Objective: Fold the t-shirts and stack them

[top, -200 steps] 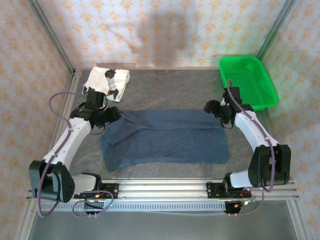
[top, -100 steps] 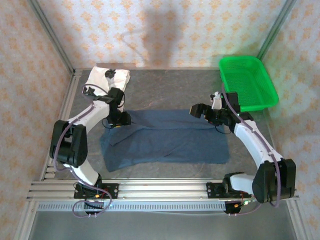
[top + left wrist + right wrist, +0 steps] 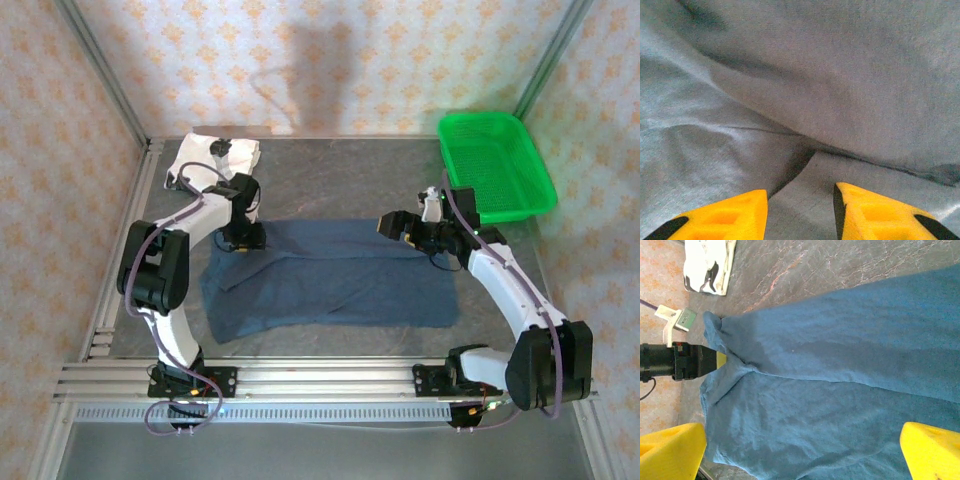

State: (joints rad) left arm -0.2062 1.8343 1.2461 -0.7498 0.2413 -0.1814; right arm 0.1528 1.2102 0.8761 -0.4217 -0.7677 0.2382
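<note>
Yellow fingers (image 3: 740, 212), left: a little apart, straddling a crease; I see nothing pinched yet.
Left gripper (image 3: 245, 238): down on the far left corner of the navy shirt (image 3: 330, 275).
Right gripper (image 3: 392, 226): spread wide over the shirt's far right edge.
Shirt's long axis: left to right across the table (image 3: 340, 175), so each arm has its own end.
My read: pinch both far corners, then draw them toward me.
White shirt (image 3: 215, 160): folded in the far left corner, apart from the navy one.
</note>
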